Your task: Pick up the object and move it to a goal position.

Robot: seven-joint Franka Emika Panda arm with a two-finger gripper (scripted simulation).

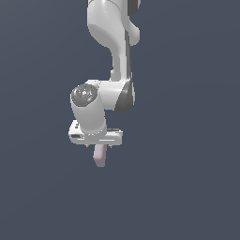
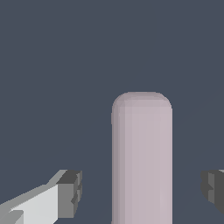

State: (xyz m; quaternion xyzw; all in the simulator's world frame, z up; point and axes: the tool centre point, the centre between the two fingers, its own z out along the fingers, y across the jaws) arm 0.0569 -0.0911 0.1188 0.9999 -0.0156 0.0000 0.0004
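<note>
The object is a small pale pinkish-mauve block with rounded ends, poking out from under the white hand in the exterior view. In the wrist view the object runs lengthwise between the two dark fingertips, with a clear gap on each side. My gripper is open and straddles the block without touching it. In the exterior view the gripper is mostly hidden by the hand, and I cannot tell how high it is above the block.
A plain dark blue-grey surface fills the background of both views. The white arm reaches in from the top of the exterior view.
</note>
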